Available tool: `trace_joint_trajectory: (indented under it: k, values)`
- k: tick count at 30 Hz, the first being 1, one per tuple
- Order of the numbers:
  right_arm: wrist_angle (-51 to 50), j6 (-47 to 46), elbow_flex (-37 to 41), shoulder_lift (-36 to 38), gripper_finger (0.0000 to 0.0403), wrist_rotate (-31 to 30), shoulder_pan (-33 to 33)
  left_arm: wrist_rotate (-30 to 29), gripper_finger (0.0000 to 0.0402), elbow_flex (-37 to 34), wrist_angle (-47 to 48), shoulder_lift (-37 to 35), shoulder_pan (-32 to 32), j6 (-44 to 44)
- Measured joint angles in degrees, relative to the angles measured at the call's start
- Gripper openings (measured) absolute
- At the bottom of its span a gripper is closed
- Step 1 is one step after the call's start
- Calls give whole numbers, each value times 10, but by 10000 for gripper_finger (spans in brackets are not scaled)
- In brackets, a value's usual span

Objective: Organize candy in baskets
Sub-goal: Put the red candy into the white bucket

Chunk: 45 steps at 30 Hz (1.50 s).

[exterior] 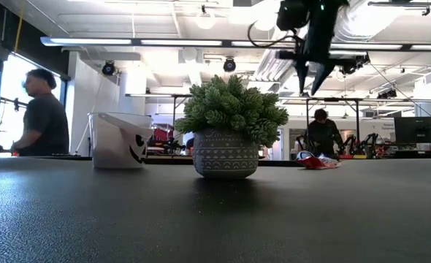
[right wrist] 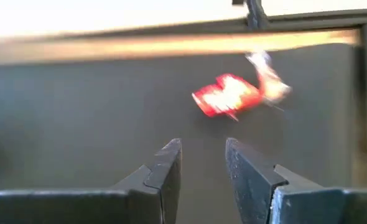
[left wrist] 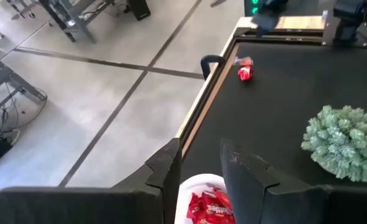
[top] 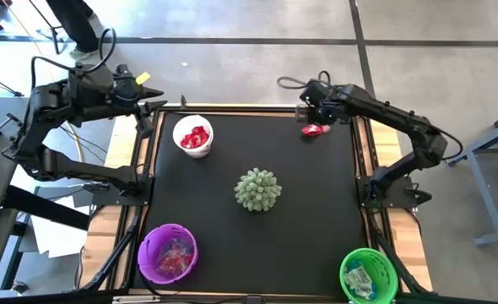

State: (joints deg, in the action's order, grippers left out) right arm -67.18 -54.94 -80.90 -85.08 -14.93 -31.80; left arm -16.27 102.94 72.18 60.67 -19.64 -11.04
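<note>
the right gripper [right wrist: 202,165] shows its jaws parted a narrow way with nothing between them, hovering near a red candy [right wrist: 228,96] that lies loose on the mat at the upper right of the high view. the sweet looks light, crinkly and slick, likely to skid; a pinch across its plump middle seems safer than the twisted wrapper tail. the left gripper [left wrist: 199,168], jaws also slightly apart and empty, hangs over the white basket [top: 193,136] of red sweets at upper left. purple basket [top: 167,252] lower left, green basket [top: 368,274] lower right.
</note>
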Motion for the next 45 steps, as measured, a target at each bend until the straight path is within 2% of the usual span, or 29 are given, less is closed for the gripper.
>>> trace_joint_trajectory:
  k: [5, 10, 15, 27, 32, 38, 45]
  values:
    - [187, -154, 130, 42, 121, -26, -16, 0, 101, 0, 0, -8, 0, 23]
    - [238, -350, 227, 64, 121, -62, -15, 0, 101, 0, 0, -10, 0, 29]
    - [266, -521, 288, 68, 121, -86, -6, 0, 101, 0, 0, -8, 0, 29]
    - [422, -628, 395, 66, 121, -90, -35, 0, 101, 0, 0, 2, 0, 20]
    - [450, -646, 398, 55, 121, -91, -35, 0, 101, 0, 0, 5, 0, 19]
    - [516, -652, 397, 6, 121, -86, -35, 0, 101, 0, 0, 9, 0, 19]
    - [517, -671, 397, -33, 121, -86, -47, 0, 101, 0, 0, 9, 0, 19]
